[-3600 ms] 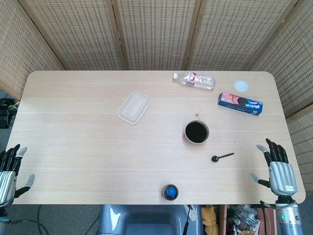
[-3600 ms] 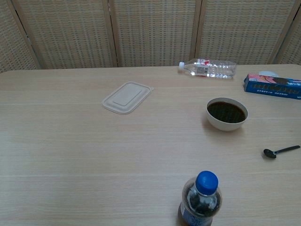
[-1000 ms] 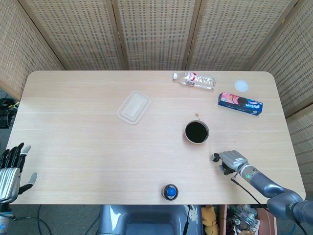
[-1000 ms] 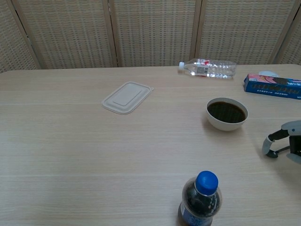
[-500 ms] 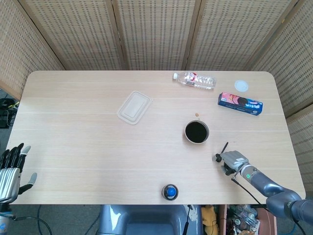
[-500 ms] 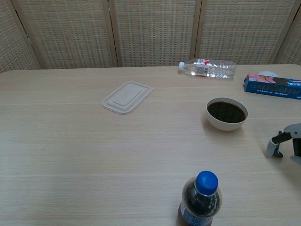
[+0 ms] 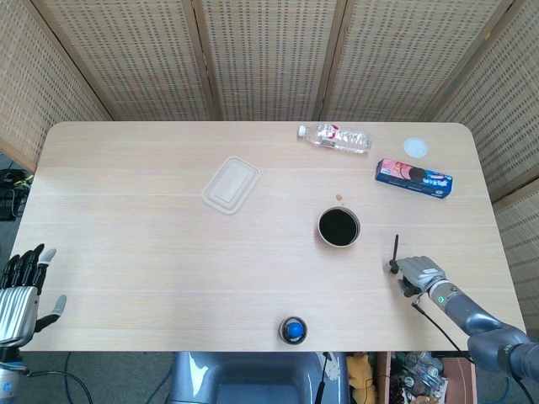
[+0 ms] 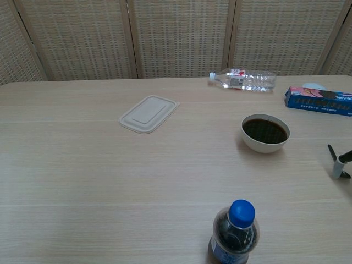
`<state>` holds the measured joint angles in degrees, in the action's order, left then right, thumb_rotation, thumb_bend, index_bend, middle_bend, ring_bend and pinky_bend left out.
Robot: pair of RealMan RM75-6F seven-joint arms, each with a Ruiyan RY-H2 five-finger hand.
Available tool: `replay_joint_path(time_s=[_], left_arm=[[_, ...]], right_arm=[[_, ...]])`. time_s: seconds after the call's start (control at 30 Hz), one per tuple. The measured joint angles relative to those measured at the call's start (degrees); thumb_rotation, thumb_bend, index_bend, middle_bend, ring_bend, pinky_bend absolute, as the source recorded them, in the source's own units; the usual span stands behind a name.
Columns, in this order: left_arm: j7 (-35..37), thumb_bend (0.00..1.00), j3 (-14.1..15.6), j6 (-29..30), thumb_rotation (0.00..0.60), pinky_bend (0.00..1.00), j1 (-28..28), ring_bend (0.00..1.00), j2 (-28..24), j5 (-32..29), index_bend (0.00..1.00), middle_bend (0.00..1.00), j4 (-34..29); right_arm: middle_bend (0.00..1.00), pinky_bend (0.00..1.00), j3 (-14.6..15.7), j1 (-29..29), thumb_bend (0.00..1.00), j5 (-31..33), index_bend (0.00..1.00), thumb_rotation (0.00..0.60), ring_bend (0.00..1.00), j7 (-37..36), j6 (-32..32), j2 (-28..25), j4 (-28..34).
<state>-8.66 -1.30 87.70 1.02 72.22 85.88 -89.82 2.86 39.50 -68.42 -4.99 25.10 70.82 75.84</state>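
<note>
My right hand [image 7: 418, 274] hovers over the table's front right and pinches a black spoon [image 7: 396, 249], whose handle sticks out toward the far side. The chest view catches only the fingertips [image 8: 339, 166] and the spoon handle [image 8: 331, 152] at its right edge. A white bowl of dark liquid [image 7: 338, 226] [image 8: 265, 132] stands a short way to the left of that hand. My left hand [image 7: 18, 290] hangs off the table's front left corner with its fingers spread and nothing in it.
A capped cola bottle [image 7: 293, 330] [image 8: 235, 231] stands at the front edge. A beige flat lid [image 7: 231, 185] [image 8: 149, 114] lies centre left. At the back right are a lying water bottle [image 7: 334, 137] [image 8: 243, 78], a blue biscuit pack [image 7: 413, 178] [image 8: 319, 100] and a white disc [image 7: 415, 148].
The right hand came in from the table's right edge, took the spoon off the table, and has now shifted right with it, the handle swinging up. The left hand barely moved.
</note>
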Motion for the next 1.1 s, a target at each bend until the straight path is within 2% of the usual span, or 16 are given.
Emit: replay_joint_path(time_s=[0.23,0.53,1.1], left_arm=[[0.4,0.37,0.0,0.0,0.600,0.00,0.0,0.00,0.0,0.0,0.02,0.00,0.2],[1.0,0.37,0.1,0.2,0.600,0.00,-0.1,0.00,0.0,0.1,0.02,0.00,0.6],[1.0,0.37,0.3,0.1,0.600,0.00,-0.1,0.00,0.3,0.0,0.02,0.00,0.7]], right_arm=[[0.98,0.98,0.3,-0.2,0.83,1.8,0.29,0.600,1.00,1.6,0.6,-1.0,0.4],[0.98,0.98,-0.3,0.0,0.83,2.7,0.29,0.600,1.00,4.0,3.0,-2.6,3.9],[0.98,0.98,0.2,0.7,0.84,5.3,0.30,0.600,1.00,5.0,0.9,-1.1,1.0]])
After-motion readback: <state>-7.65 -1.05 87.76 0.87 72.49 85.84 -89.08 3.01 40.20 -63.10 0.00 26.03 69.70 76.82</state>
